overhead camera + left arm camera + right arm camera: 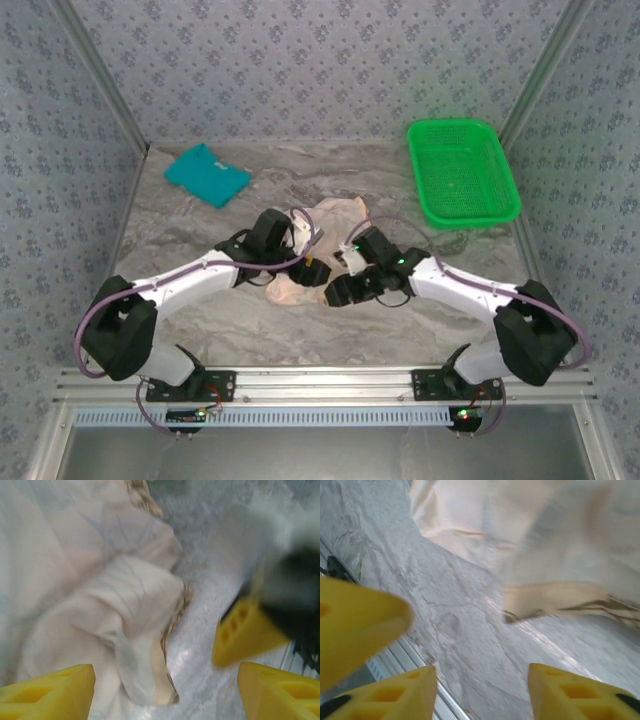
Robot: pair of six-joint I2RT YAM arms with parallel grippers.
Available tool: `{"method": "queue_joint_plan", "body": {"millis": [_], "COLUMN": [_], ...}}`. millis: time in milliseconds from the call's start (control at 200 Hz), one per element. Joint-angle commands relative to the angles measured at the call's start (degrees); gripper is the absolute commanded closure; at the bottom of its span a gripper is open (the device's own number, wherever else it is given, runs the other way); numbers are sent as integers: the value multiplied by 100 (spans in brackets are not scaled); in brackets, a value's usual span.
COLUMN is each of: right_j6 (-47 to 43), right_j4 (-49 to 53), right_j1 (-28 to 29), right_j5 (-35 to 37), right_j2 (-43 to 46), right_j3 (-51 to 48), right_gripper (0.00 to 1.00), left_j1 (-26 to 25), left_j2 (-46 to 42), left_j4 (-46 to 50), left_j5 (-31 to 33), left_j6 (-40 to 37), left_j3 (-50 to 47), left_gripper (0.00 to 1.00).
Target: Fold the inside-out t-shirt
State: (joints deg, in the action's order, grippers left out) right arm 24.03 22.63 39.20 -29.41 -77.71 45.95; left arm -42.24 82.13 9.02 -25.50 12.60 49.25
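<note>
**A:** How much of the inside-out t-shirt [336, 213] could you actually make out?

**B:** Not all of it. It lay bunched in the middle of the table [300, 335], well back from the near edge. Both wrists hung over it, so from above its centre was covered. Only a pale lobe toward the far edge and a scrap toward the near edge stuck out. Close up it was blurred: washed-out cloth in soft folds, with a dark patterned hem peeking along one fold.

**A:** And the left gripper [165, 692]?

**B:** Its yellow fingers [50, 690] stood wide apart, gripping nothing. I couldn't tell whether one of them brushed the cloth.

**A:** The right gripper [482, 690]?

**B:** Parted too, with bare table between its fingers and the shirt's hem just beyond them. It had hold of nothing. One of its fingers sat just beside the left's, too blurred to read.

**A:** Anything else?

**B:** A teal folded shirt [208, 175] lay near the far left corner and a green basket [463, 170] sat at the far right corner, both well apart from the t-shirt.
</note>
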Motion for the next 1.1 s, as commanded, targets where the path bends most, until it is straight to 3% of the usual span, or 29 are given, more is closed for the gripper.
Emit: {"method": "queue_joint_plan", "body": {"millis": [0,125,195,420,510,580,650,740,885,999,1094], "right_j6": [36,374,609,1326,1521,1684,1782,1889,2197,2388,2344], "right_j4": [882,1156,1105,428,197,-15,-102,-99,354,506,488], "right_j1": [-1015,-2506,-2934,-2923,-2821,-2729,-2636,-2450,-2000,-1895,-1891], "right_j5": [76,532,500,418,445,467,419,416,852,1240,1267], "right_j2": [838,843,498,-365,-628,-800,-1009,-1172,-1216,-1158,-1206], "right_j3": [15,113,221,452,488,477,543,666,875,809,809], "right_gripper": [35,35,35,35,36,36,37,41,40,36,34], "left_j1": [-473,-1222,-1454,-1514,-1520,-1523,-1524,-1515,-1380,-876,-635], "left_j2": [-219,27,340,1315,1623,1832,1884,1537,206,-744,-1203], "left_j4": [319,476,653,925,927,928,986,1625,2717,3114,3231], "left_j5": [344,1292,1739,3217,3324,3152,3072,2918,3084,2444,2352], "left_j6": [-76,-917,-1200,-1267,-1419,-1463,-1513,-1685,-2045,-2099,-2123], "left_j3": [-105,57,247,543,671,751,811,1156,1727,1877,1864], "left_gripper": [23,20,19,20,22,33,70,100,100,100,100]}}
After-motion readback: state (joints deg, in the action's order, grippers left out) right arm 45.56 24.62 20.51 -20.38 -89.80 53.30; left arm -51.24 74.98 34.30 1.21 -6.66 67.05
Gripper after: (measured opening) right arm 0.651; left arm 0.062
